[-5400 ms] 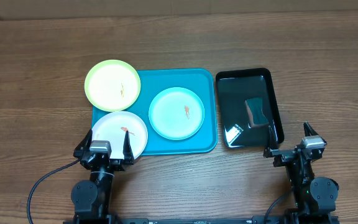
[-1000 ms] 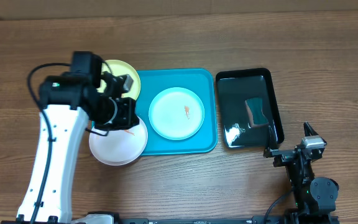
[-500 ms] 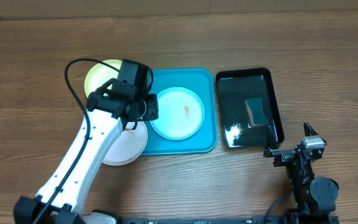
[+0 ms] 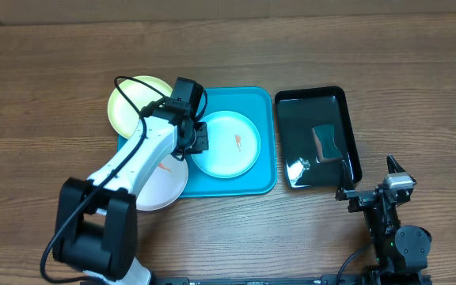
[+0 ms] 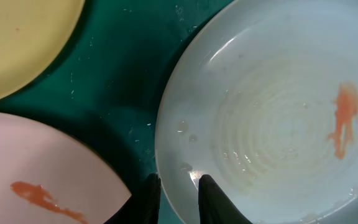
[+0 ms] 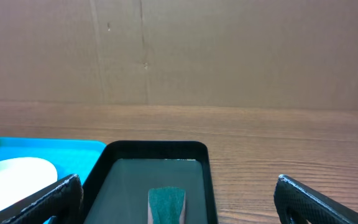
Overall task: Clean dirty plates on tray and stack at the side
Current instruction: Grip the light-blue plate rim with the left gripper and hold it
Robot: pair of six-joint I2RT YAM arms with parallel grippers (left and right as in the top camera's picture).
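Now left gripper (image 5: 178,196) part open, coming down over pale blue plate (image 5: 278,124) rim, on tray (image 5: 123,81).

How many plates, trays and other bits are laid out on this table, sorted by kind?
Plates: 3 (yellow-green plate, white plate, pale blue plate)
Trays: 2 (turquoise tray, black tray)
Sponges: 1 (sponge, lying in the black tray)
Total: 6

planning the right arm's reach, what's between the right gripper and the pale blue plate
The black tray, a teal sponge in it, then the turquoise tray rim; clearest in the overhead view.
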